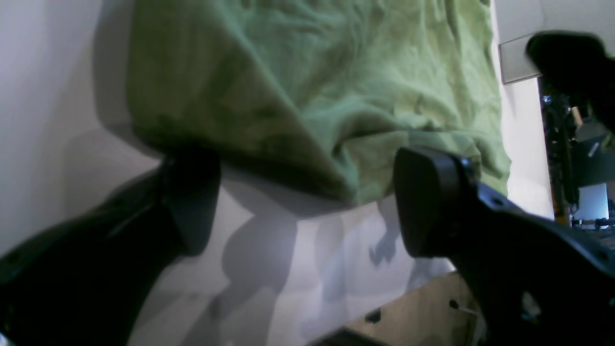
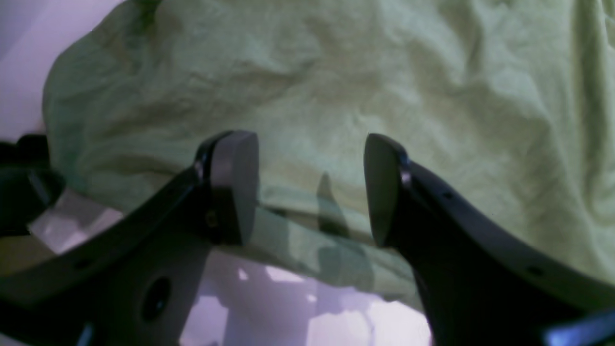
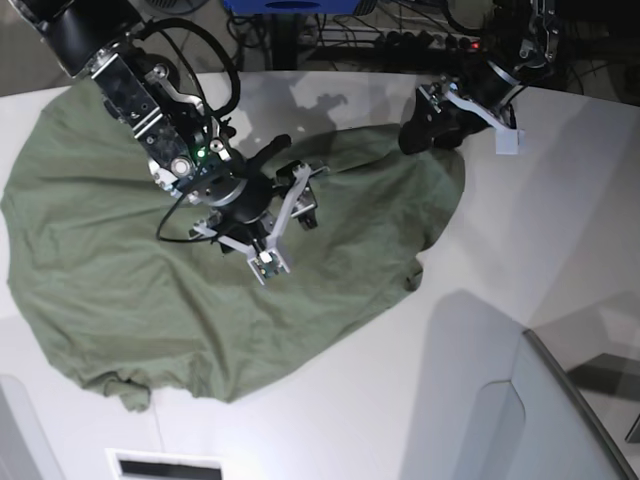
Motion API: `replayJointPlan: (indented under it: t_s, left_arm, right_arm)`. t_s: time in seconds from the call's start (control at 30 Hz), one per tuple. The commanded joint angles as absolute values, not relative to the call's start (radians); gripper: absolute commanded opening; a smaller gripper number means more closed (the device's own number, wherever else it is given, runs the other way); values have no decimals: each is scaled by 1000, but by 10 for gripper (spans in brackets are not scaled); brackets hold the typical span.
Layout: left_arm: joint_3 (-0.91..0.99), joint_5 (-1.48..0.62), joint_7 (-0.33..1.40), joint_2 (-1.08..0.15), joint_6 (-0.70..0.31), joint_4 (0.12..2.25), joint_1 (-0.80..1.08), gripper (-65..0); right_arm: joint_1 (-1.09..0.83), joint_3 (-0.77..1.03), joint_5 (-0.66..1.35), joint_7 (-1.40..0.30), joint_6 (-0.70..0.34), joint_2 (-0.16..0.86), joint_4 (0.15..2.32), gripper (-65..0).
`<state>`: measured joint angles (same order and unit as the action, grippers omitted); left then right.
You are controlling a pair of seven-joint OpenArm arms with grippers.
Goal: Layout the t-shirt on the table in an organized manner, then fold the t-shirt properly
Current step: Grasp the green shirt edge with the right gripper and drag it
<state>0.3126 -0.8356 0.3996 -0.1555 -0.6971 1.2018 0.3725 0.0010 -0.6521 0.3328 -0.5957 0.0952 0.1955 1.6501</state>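
Both grippers, left point(image 1: 307, 202) and right point(image 2: 310, 187), hang open over my crumpled t-shirt point(image 3: 200, 290), ready to pinch edges for spreading.

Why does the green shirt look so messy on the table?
The t-shirt isn't laid out flat. It lies in a wrinkled, rounded heap on the table, with no sleeves or collar showing clearly. Both grippers, left and right, are open and holding nothing.

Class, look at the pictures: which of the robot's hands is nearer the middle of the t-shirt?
Right. The right hand hovers over the middle of the t-shirt; the left hand is at its far edge.
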Motion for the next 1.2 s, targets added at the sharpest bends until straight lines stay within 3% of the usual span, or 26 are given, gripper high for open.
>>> replayJointPlan:
  t_s: [0.0, 0.07, 0.3, 0.7, 0.77, 0.93, 1.17]
  left_arm:
    - [314, -834, 401, -163, -698, 1202, 372, -104]
    - [315, -835, 401, -163, -698, 1198, 372, -115]
    - [369, -889, 401, -165, -698, 1184, 334, -321]
    - [369, -889, 401, -170, -698, 1121, 277, -349]
    - [369, -889, 401, -171, -698, 1118, 277, -390]
    - [364, -889, 401, -171, -698, 1116, 274, -638]
    - [369, -889, 401, -183, -698, 1127, 278, -650]
  right_arm:
    - [16, -650, 332, -573, 91, 196, 1670, -317]
    - [16, -650, 332, -573, 91, 196, 1670, -317]
    - [15, -645, 332, -573, 91, 209, 1670, -317]
    - [-12, -641, 332, -573, 91, 214, 1670, -317]
    - [-22, -616, 334, -572, 91, 226, 1679, -317]
    - [-120, -424, 335, -522, 91, 223, 1761, -317]
    - [-294, -48, 412, -395, 90, 183, 1796, -314]
